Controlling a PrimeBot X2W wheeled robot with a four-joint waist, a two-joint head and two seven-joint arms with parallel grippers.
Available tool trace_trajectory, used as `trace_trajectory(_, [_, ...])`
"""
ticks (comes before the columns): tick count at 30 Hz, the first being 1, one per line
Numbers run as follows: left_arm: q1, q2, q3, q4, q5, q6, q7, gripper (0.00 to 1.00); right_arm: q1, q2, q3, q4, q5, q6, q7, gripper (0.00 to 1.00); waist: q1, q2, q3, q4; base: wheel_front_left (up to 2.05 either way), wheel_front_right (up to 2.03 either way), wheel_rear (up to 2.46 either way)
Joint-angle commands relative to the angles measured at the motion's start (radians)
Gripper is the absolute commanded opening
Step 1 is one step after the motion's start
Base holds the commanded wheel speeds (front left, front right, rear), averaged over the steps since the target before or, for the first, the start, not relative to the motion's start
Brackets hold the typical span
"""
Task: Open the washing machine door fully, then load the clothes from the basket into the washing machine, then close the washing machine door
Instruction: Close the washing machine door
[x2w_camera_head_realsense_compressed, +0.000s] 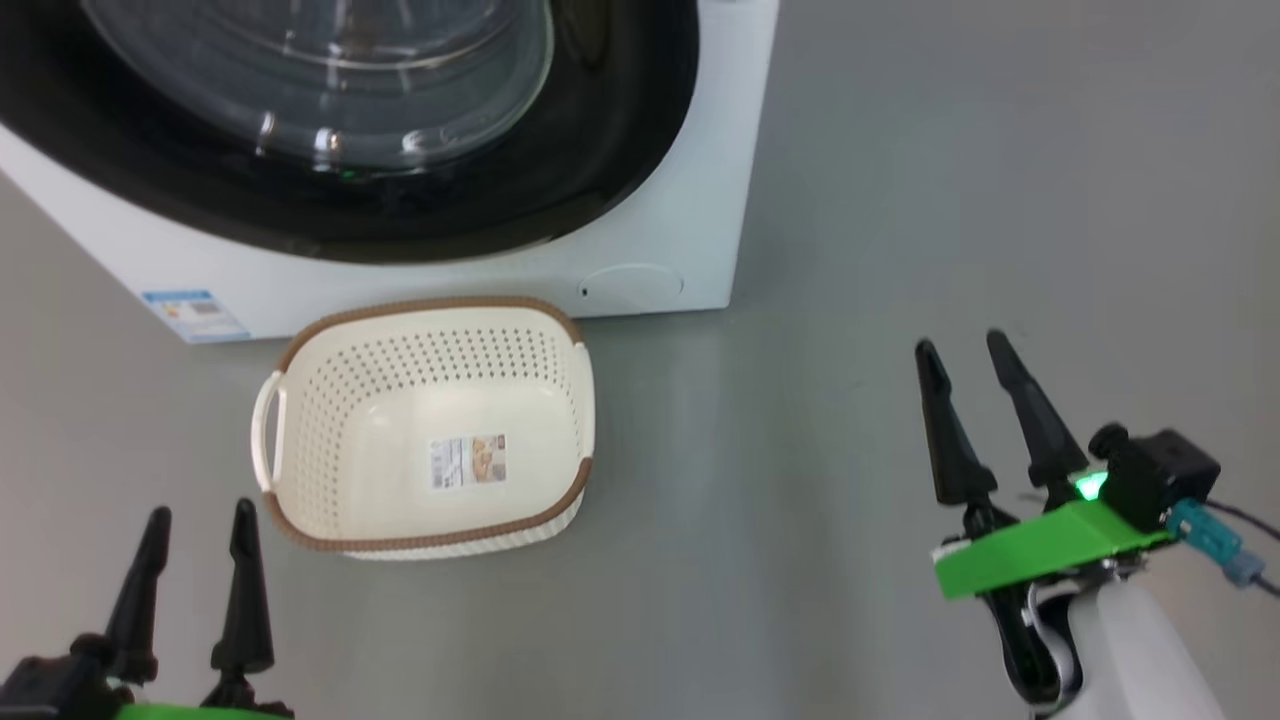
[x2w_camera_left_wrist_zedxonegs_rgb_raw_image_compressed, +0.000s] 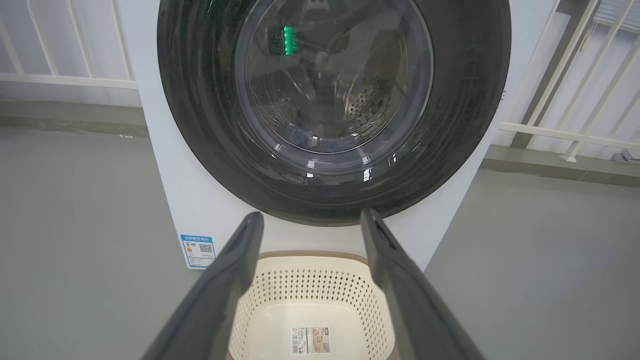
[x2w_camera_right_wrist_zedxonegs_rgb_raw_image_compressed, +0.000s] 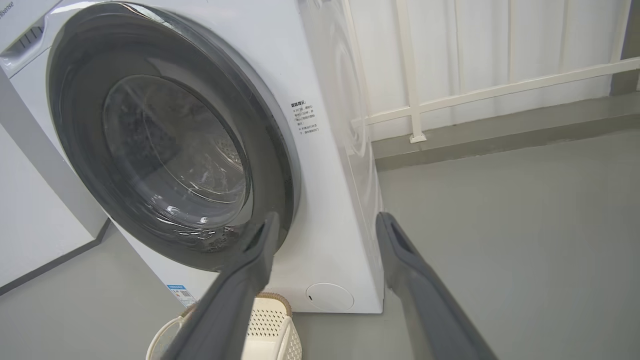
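Note:
The washing machine (x2w_camera_head_realsense_compressed: 660, 250) stands at the top of the head view, its door (x2w_camera_head_realsense_compressed: 600, 130) lying flat against the front, black rim around the clear glass bowl. On the floor in front sits the cream basket (x2w_camera_head_realsense_compressed: 400, 370), holding nothing but the label on its bottom. The clothes are hidden. My left gripper (x2w_camera_head_realsense_compressed: 201, 510) is open at the lower left, just short of the basket's near corner. My right gripper (x2w_camera_head_realsense_compressed: 961, 343) is open over bare floor, to the right of the machine. In the left wrist view my left gripper (x2w_camera_left_wrist_zedxonegs_rgb_raw_image_compressed: 312, 215) points at the door (x2w_camera_left_wrist_zedxonegs_rgb_raw_image_compressed: 450, 100) above the basket (x2w_camera_left_wrist_zedxonegs_rgb_raw_image_compressed: 310, 285).
Grey floor (x2w_camera_head_realsense_compressed: 950, 180) spreads to the right of the machine. A white railing (x2w_camera_right_wrist_zedxonegs_rgb_raw_image_compressed: 490, 90) runs along the wall behind it. A round filter cap (x2w_camera_head_realsense_compressed: 632, 283) and a blue label (x2w_camera_head_realsense_compressed: 195, 312) mark the machine's lower front.

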Motion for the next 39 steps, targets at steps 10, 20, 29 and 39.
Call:
trace_trajectory(10, [0.083, -0.007, 0.064, -0.045, 0.062, -0.003, -0.008, 1.0, 0.173, 0.012, -0.008, -0.078, -0.083, -0.002, -0.004, 1.0, 0.0, 0.0, -0.143, -0.07, 0.0, 0.0, 0.0])
trace_trajectory(20, [0.17, -0.033, 0.074, -0.044, 0.12, -0.003, -0.008, 1.0, 0.253, 0.012, -0.013, -0.08, -0.113, -0.002, -0.004, 1.0, 0.0, 0.0, -0.222, -0.082, 0.0, 0.0, 0.0])
trace_trajectory(29, [0.193, -0.05, 0.092, -0.052, 0.145, -0.003, -0.008, 1.0, 0.284, 0.012, -0.026, -0.09, -0.122, -0.002, -0.004, 1.0, 0.0, 0.0, -0.238, -0.074, 0.0, 0.0, 0.0])
trace_trajectory(39, [0.203, -0.06, 0.097, -0.058, 0.153, -0.003, -0.008, 1.0, 0.295, 0.012, -0.032, -0.093, -0.128, -0.002, -0.004, 1.0, 0.0, 0.0, -0.241, -0.063, 0.0, 0.0, 0.0])
